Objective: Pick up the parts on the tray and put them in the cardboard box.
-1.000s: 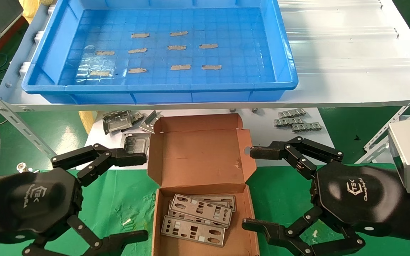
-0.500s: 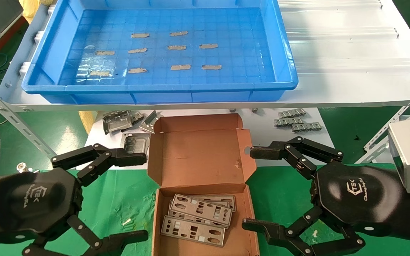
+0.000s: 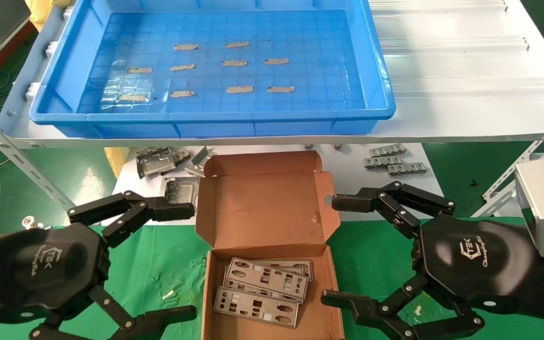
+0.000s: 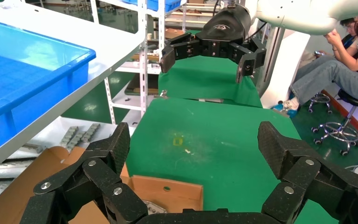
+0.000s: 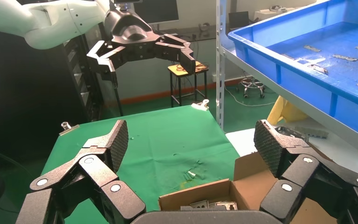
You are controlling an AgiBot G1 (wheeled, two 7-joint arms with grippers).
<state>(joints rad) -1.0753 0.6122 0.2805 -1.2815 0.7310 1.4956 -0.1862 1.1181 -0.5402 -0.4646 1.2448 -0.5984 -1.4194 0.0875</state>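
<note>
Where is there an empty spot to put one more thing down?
Roomiest: the white shelf top, right of the big blue plastic tray. The tray floor is bare except for small grey tape strips. The green cloth between the left pincer and the small brown cardboard box is free. Crowded: the box's floor, covered by flat silver metal plates.

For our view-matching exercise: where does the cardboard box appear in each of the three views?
Head view: box bottom centre, flap open, parts inside.
Left wrist view: box wall low, behind the left pincer.
Right wrist view: box low, between the right pincer's fingers.
Shared landmark: blue tray.
</note>
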